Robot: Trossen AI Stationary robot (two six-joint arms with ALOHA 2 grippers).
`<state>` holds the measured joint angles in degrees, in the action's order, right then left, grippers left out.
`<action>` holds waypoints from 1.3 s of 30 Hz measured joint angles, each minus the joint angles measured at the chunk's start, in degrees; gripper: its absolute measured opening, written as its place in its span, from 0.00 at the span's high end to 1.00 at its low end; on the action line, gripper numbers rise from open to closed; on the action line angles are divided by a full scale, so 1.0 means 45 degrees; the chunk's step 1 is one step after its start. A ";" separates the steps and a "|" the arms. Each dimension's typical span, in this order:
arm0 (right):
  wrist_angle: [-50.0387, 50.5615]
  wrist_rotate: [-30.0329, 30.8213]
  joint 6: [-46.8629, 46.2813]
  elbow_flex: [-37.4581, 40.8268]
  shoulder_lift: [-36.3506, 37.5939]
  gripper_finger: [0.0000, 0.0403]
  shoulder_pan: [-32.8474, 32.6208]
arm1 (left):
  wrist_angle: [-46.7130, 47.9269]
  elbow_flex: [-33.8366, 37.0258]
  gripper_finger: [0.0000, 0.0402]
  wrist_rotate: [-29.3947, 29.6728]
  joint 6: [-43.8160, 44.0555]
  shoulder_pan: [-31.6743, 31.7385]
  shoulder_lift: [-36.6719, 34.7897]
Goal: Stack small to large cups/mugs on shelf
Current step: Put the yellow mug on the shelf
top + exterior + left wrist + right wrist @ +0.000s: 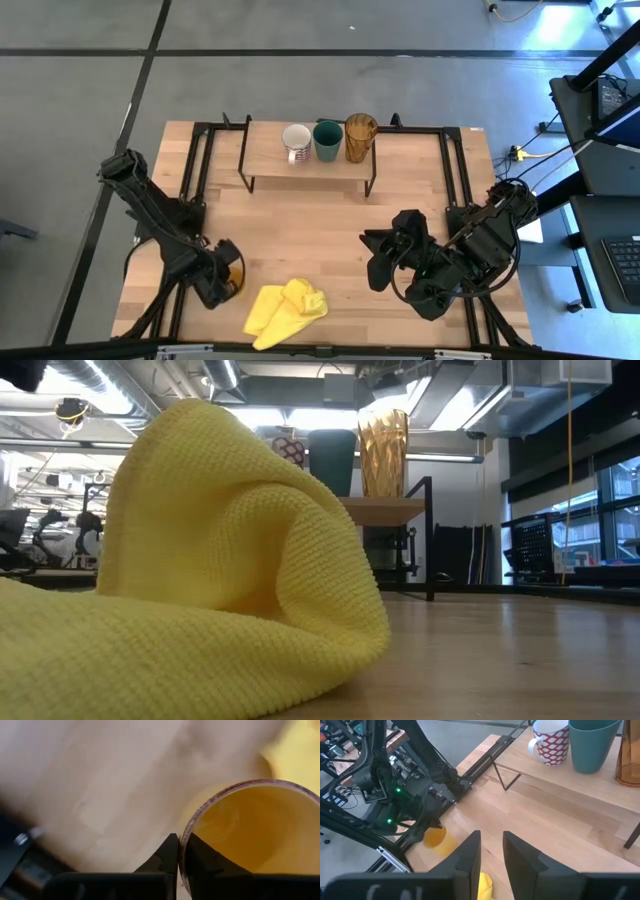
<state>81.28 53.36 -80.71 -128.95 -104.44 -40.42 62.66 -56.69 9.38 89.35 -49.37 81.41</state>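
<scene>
**Orange mug in left jaws, 3 cups on shelf**

Orange mug (pixel 250 830) sits on table, its rim pinched between the left gripper (pixel 181 851) fingers, jaws narrow on the wall. Yellow cloth (pixel 285 308) just beside it. Right gripper (pixel 491 851) hovers w/ jaws slightly apart, holding nothing. On shelf (pixel 270 160), well apart from both: white mug (pixel 296 141), green cup (pixel 327 139), amber tumbler (pixel 360 136) in a row.

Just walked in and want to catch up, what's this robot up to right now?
It is lining cups up on the shelf. The white mug, green cup and amber tumbler already stand there in a row. The left tool is pinching the rim of the orange mug down on the table, near the yellow cloth. The right tool hangs open above the table, holding nothing.
</scene>
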 joint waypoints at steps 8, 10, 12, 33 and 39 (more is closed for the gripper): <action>0.0005 0.0676 -0.0053 0.0000 0.0000 0.79 0.0042 | 0.1433 -0.0009 0.98 -0.0136 0.2895 0.1225 -0.0024; 0.0050 0.1211 -0.0053 0.0000 0.0000 0.79 0.0084 | 0.1327 -0.0006 0.98 0.0018 0.3173 0.1659 -0.0019; 0.0173 0.1516 -0.0053 0.0000 0.0007 0.79 0.0183 | 0.1077 0.0006 0.98 0.0138 0.3330 0.2154 -0.0030; 0.1948 0.1726 0.1689 -0.0005 0.0901 0.79 0.1684 | 0.1391 0.0026 0.98 0.0272 0.4122 0.3683 -0.0374; 0.1952 0.1611 0.4088 -0.0005 0.2192 0.79 0.2026 | 0.1087 0.0454 0.98 0.0293 0.5438 0.3648 -0.0427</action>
<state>90.06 60.61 -62.31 -128.97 -94.58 -31.31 67.55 -54.65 10.70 113.82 -32.95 79.48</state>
